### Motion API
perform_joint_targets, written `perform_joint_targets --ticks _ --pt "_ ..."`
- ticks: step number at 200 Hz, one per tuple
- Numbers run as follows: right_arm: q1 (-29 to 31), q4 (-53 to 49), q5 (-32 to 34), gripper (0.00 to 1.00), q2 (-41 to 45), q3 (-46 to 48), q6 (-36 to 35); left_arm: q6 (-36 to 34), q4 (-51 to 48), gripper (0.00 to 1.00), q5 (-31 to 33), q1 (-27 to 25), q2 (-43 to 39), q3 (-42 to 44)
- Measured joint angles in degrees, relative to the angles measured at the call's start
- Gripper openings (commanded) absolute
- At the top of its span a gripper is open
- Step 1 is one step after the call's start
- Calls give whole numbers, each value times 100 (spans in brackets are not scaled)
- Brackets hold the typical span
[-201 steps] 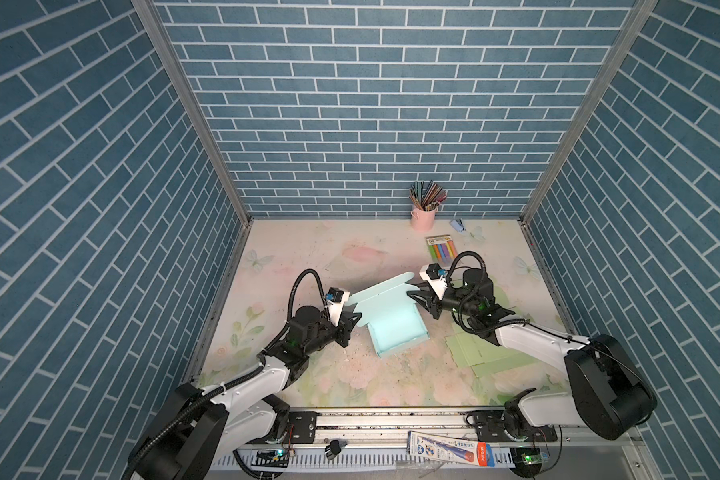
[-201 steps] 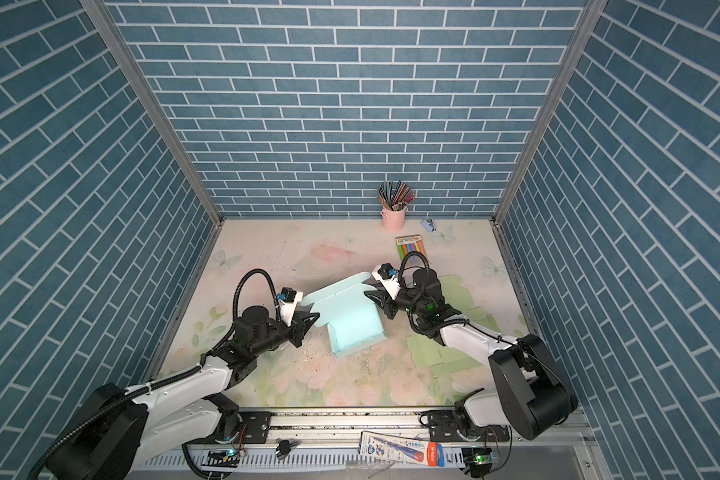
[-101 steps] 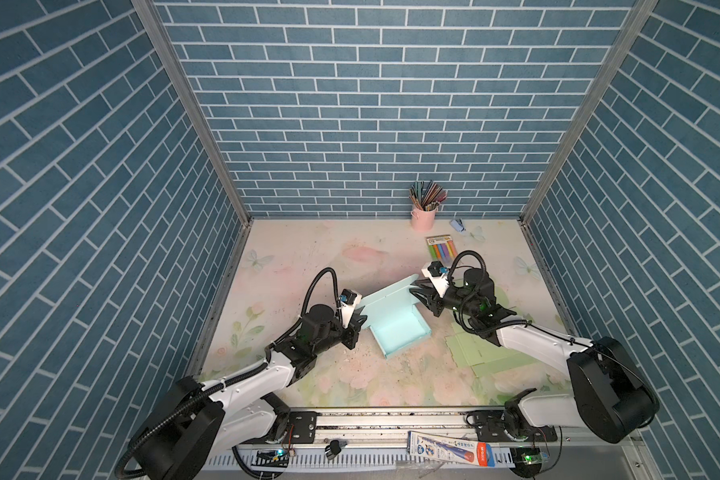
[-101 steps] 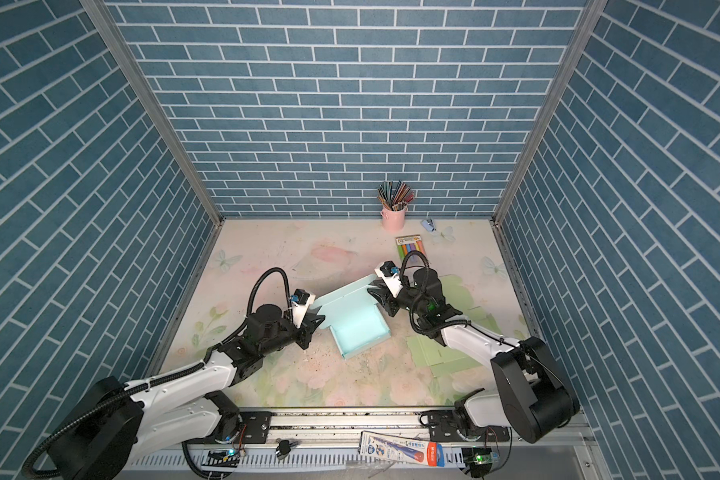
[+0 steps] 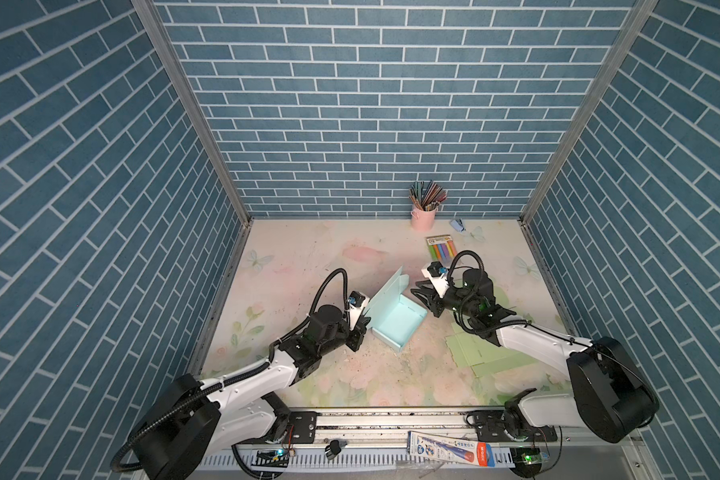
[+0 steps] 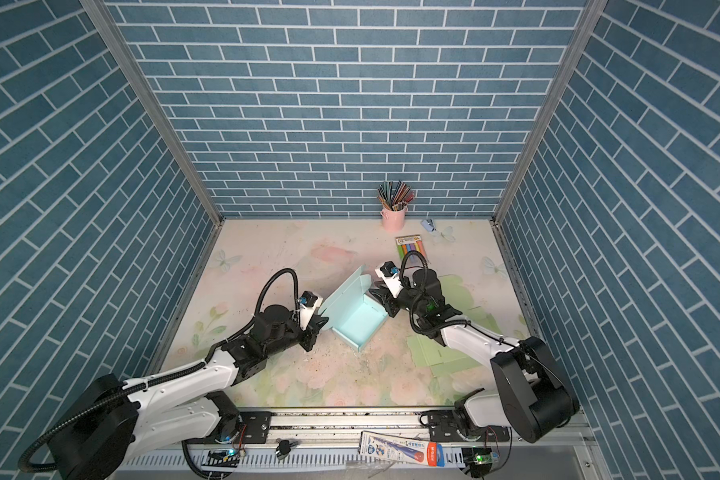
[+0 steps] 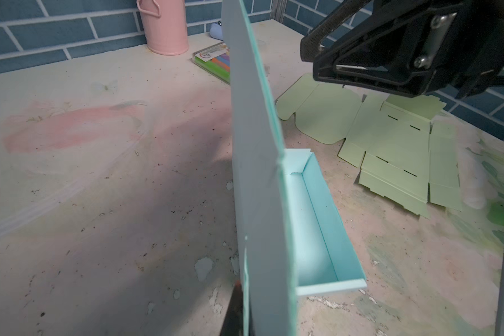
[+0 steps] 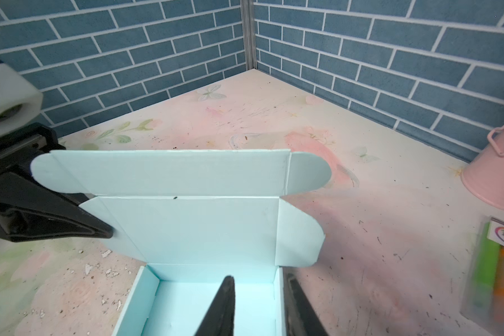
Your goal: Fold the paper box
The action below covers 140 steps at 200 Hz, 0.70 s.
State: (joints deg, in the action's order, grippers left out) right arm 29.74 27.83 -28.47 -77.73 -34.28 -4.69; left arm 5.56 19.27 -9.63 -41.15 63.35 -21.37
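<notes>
Clutter: flat green sheet (image 5: 470,353) near paper box (image 5: 398,322); marker pack (image 5: 441,248) and pink cup (image 5: 423,216) farther behind it.
Left gripper (image 5: 365,326): clamped on box's upright lid flap.
Right gripper (image 8: 259,280): parted, empty, in the air beside box's lid.

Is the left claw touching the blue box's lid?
Touching. In the right wrist view the left gripper is shut on the lid's side edge, with one finger lying on its front face.
</notes>
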Motion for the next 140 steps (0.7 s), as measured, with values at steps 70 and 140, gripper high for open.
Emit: perform_joint_targets --ticks 70,140 --pt "-90 450 197 56 -501 -11 17 -98 -131 0 81 -144 4 -63" --pt "-291 710 -358 62 -1073 -282 81 -179 -223 1 46 -168 188 -267"
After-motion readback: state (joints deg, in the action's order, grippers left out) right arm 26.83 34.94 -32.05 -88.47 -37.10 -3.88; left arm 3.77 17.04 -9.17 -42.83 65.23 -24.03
